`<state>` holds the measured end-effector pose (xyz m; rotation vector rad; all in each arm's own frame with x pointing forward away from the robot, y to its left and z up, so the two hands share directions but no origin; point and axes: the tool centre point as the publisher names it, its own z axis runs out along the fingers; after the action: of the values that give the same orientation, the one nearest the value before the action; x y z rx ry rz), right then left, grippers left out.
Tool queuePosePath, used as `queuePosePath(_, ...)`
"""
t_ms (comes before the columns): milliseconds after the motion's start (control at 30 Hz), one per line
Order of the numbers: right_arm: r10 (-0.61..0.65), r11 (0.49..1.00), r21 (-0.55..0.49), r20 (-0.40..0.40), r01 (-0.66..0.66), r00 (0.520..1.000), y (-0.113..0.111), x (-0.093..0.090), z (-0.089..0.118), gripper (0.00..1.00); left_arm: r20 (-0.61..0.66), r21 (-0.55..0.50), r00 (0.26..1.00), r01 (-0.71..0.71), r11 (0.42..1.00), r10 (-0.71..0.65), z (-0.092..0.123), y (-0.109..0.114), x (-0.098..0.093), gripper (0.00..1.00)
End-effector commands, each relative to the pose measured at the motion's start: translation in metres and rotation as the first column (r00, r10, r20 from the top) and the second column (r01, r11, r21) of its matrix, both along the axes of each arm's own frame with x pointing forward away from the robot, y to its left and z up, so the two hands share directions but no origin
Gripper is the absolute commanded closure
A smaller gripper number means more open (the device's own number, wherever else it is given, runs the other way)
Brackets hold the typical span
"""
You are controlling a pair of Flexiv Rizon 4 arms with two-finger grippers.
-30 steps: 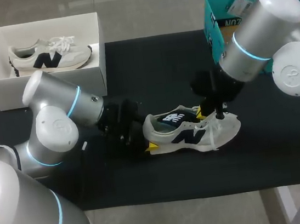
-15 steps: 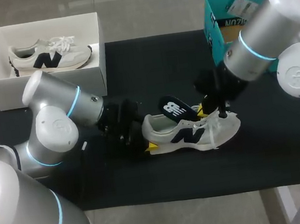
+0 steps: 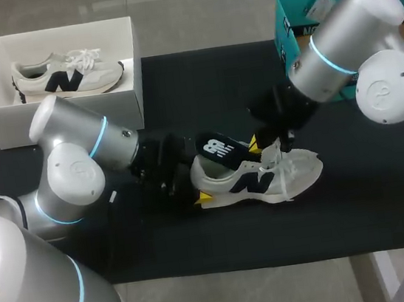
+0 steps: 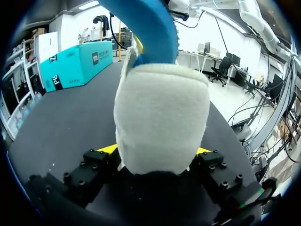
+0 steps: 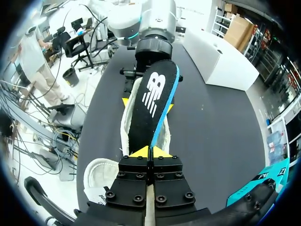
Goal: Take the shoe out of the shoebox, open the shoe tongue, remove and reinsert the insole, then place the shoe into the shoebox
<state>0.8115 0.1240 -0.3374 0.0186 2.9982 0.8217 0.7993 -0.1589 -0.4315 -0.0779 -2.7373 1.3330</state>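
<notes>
A white sneaker (image 3: 262, 180) with a dark logo stands on its sole on the black mat, heel toward my left arm. My left gripper (image 3: 196, 190) is shut on its heel; in the left wrist view the fuzzy heel (image 4: 162, 117) fills the gap between both yellow fingertips (image 4: 107, 149). My right gripper (image 3: 259, 146) is shut on the edge of the dark insole (image 3: 219, 149) near its middle, held tilted above the shoe opening. In the right wrist view the insole (image 5: 150, 103) with its blue edge runs ahead of the gripper (image 5: 150, 151) over the shoe (image 5: 128, 123).
An open white shoebox (image 3: 3, 110) at the back left holds a second sneaker (image 3: 65, 73). A teal box (image 3: 293, 38) stands at the back right, behind my right arm. Bare black mat lies in front of the shoe and between the boxes.
My right gripper has drawn the insole up out of the shoe and carried it leftward, toward the heel. The shoe and my left arm have stayed put.
</notes>
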Motion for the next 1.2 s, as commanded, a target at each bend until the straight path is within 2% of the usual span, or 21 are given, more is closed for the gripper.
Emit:
queuePosePath(33, 0.012, 0.999, 0.045, -0.003, -0.011, 1.000, 0.006, 0.006, -0.002, 1.00, -0.001, 0.003, 1.000, 0.001, 1.000, -0.001, -0.003, 0.000, 0.000, 1.00)
queuePosePath(167, 0.011, 0.995, 0.095, 0.014, -0.013, 1.000, 0.008, 0.006, 0.008, 1.00, -0.001, 0.003, 1.000, 0.001, 1.000, -0.001, -0.003, 0.000, 0.000, 1.00)
queuePosePath(467, -0.009, 0.958, 0.288, 0.041, -0.003, 0.999, 0.007, 0.008, 0.034, 1.00, -0.001, 0.003, 1.000, 0.001, 1.000, -0.001, -0.003, 0.000, 0.000, 1.00)
queuePosePath(700, 0.010, 0.952, 0.305, 0.065, -0.030, 0.998, 0.015, 0.011, 0.054, 1.00, -0.001, 0.003, 1.000, 0.001, 1.000, -0.001, -0.003, 0.000, 0.000, 1.00)
queuePosePath(933, 0.029, 0.927, 0.371, 0.095, -0.062, 0.995, 0.024, 0.018, 0.072, 1.00, -0.001, 0.003, 1.000, 0.001, 1.000, -0.001, -0.003, 0.000, 0.000, 1.00)
queuePosePath(1200, 0.017, 0.905, 0.418, 0.137, -0.073, 0.990, 0.029, 0.010, 0.119, 1.00, -0.001, 0.003, 1.000, 0.001, 1.000, -0.001, -0.003, 0.000, 0.000, 1.00)
